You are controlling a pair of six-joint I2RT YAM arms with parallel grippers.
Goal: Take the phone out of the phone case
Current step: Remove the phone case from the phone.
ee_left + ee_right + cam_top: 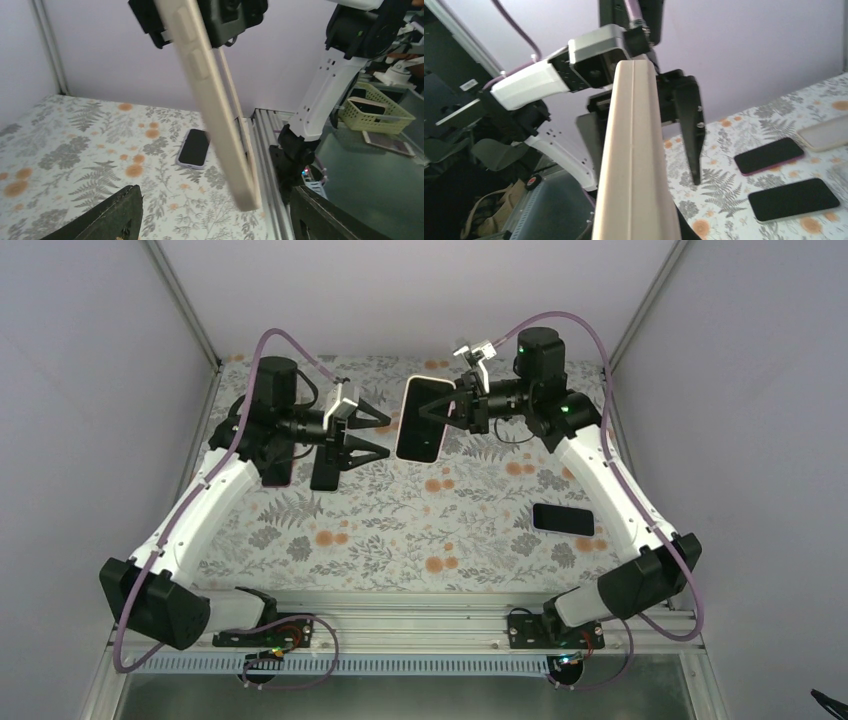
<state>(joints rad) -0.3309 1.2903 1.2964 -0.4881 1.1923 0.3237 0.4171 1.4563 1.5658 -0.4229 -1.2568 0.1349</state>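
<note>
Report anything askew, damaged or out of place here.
Nothing spilled or damaged. One oddity: the cased phone hangs tilted above the table, pinched by the right claw alone; the left claw stands open beside it.

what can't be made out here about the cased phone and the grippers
Right wrist view: the cased phone, edge-on and close, hides the screen and the fingers of the right gripper.
Left wrist view: the top edge cuts off that gripper; the case side is blurred.
Top view: the left arm covers part of two dark phones.
</note>
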